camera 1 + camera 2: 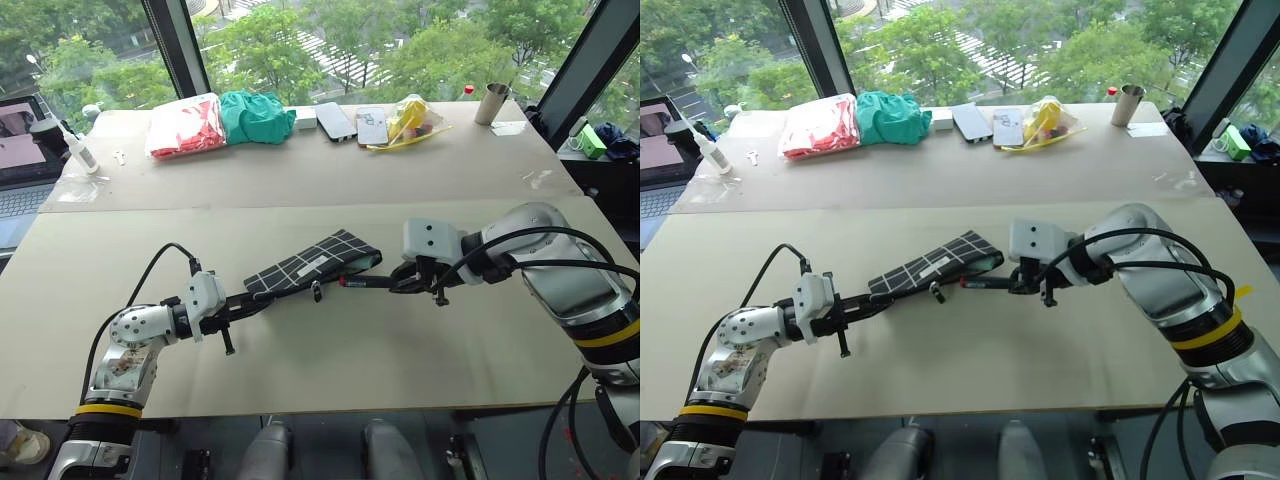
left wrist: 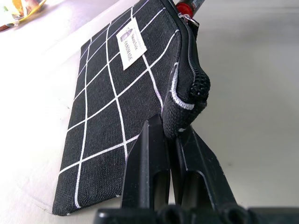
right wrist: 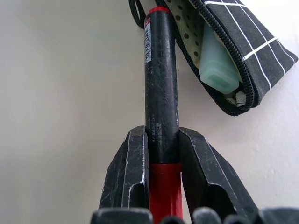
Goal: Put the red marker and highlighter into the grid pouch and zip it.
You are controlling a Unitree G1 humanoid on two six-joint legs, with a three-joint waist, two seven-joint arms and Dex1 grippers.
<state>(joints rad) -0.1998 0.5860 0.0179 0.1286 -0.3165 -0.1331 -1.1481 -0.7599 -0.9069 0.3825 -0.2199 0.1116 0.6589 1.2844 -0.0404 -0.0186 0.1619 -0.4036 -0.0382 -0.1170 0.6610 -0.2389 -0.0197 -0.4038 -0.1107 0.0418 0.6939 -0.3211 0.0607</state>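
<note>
— Pictured at centre of the table (image 1: 330, 360)?
— One grid pouch (image 1: 315, 262), held off the surface, long axis slanting from near left up toward far right, mouth unzipped at the far-right end.

— Held how?
— Pinched at its near corner by the left gripper (image 2: 169, 140), fingers (image 2: 148, 163) pressed together on the fabric seam beside the zipper end.

— And the pens?
— Two in all. One red marker (image 3: 160, 100), lying nearly level and lengthwise toward the pouch mouth, red-banded tip just at the opening beside the strap, black barrel trailing back to the right gripper (image 3: 162, 154). Clamped there between both fingers (image 3: 128, 172), red cap end behind them. One highlighter (image 3: 216, 60), pale green, already inside the open mouth, blunt end showing inside the zipper teeth, long axis along the pouch.

— Beyond, at the window side?
— One red bag (image 1: 186, 126), one green cloth (image 1: 256, 115), two phones (image 1: 352, 122), one metal cup (image 1: 491, 103).
</note>
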